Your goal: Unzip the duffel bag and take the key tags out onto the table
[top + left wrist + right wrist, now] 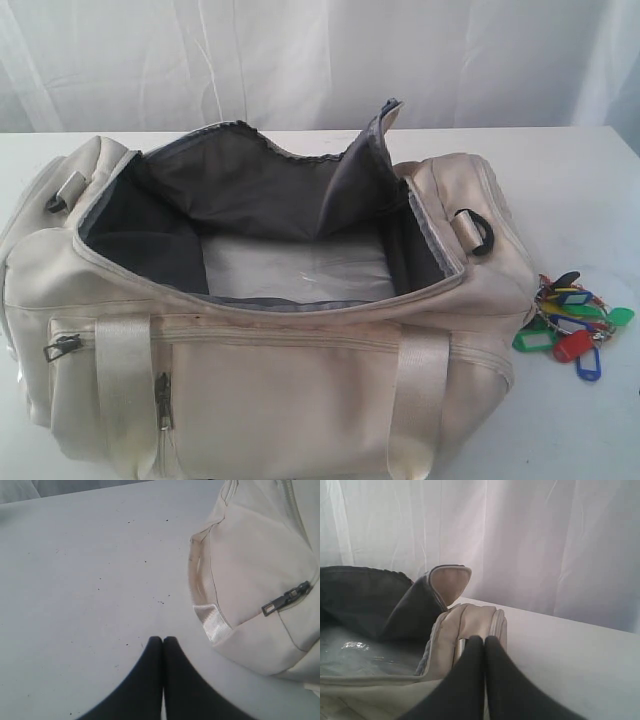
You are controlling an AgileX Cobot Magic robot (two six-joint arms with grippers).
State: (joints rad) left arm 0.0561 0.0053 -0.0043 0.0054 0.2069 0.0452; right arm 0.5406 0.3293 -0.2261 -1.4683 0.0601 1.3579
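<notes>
The key tags [572, 325] lie bunched on the table [560, 170], just beside the end of the duffel bag [280, 400] on the right arm's side, outside its unzipped, wide-open mouth. The right gripper [484, 641] has its fingers pressed together on nothing, with that end's rim just ahead of its tips; the tags fall outside its camera's view. The left gripper [163, 642], likewise closed and empty, hovers over bare table beside the bag's opposite end. The right arm is therefore judged nearer. Little seems left to do.
</notes>
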